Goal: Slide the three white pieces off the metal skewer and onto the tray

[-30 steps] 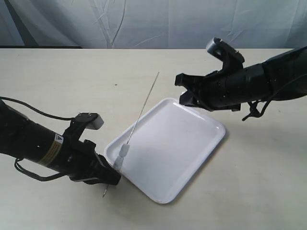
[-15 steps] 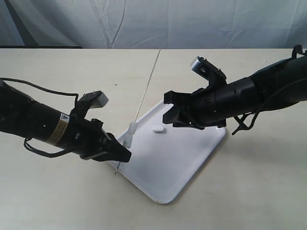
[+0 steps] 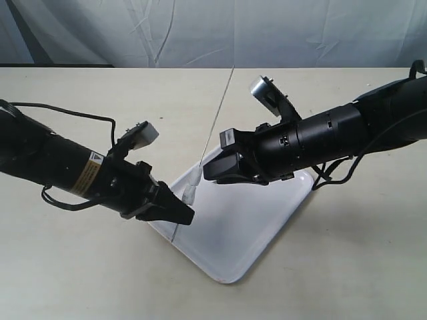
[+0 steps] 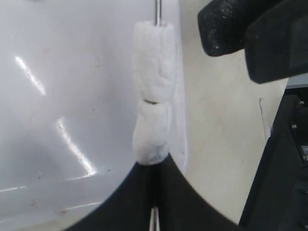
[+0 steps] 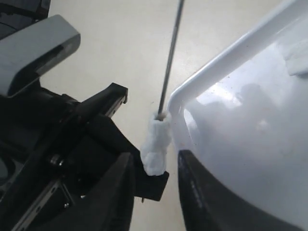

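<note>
Over the tray (image 3: 248,230) edge, metal skewer (image 3: 216,117) near upright, top leaning right.

Item count: one tray (image 3: 257,230); one metal skewer (image 3: 220,103); three white pieces (image 4: 155,77), two threaded on the skewer and one white piece (image 5: 298,57) in the tray; two arms (image 3: 60,167).

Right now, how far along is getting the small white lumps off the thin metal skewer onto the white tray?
Done: one small white lump seems to lie on the glossy white rectangular tray. In hand: the left gripper is shut on the thin dark metal skewer, and the open right gripper flanks the two white lumps threaded on it. Left: slide both onto the tray.
</note>
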You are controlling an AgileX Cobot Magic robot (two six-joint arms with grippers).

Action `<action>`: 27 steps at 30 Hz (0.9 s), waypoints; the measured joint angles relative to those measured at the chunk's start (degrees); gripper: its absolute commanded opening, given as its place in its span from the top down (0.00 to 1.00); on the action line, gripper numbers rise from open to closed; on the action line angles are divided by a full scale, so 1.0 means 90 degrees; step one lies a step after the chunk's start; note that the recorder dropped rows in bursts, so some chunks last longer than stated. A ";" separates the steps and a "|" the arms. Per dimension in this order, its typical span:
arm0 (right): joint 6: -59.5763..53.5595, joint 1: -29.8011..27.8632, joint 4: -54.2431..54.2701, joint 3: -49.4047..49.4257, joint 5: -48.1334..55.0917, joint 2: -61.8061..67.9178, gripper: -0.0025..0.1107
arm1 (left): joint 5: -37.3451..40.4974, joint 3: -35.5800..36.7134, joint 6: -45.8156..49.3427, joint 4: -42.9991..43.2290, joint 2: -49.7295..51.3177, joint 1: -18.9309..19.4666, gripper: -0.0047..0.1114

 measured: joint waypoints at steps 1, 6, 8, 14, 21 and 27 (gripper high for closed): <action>0.0000 0.0000 0.0017 0.0000 0.0011 0.0000 0.70 | -0.0012 0.0000 -0.0013 0.0000 0.0000 0.0000 0.96; -0.0069 0.0000 0.0178 0.0000 0.0011 0.0000 0.70 | -0.0154 -0.0015 -0.0013 0.0000 0.0000 0.0000 0.96; -0.0113 0.0000 0.0250 0.0000 0.0011 0.0000 0.70 | -0.0230 -0.0015 -0.0013 0.0000 0.0000 0.0000 0.96; -0.0163 0.0000 0.0278 0.0000 0.0011 0.0000 0.70 | -0.0338 -0.0015 -0.0013 0.0000 0.0000 0.0000 0.96; -0.0198 0.0000 0.0404 0.0000 -0.0001 0.0000 0.70 | -0.0488 -0.0015 0.0034 -0.0080 0.0000 0.0000 0.96; -0.0211 0.0000 0.0432 0.0000 -0.0001 0.0000 0.70 | -0.0608 -0.0015 0.0198 -0.0321 0.0000 0.0000 0.96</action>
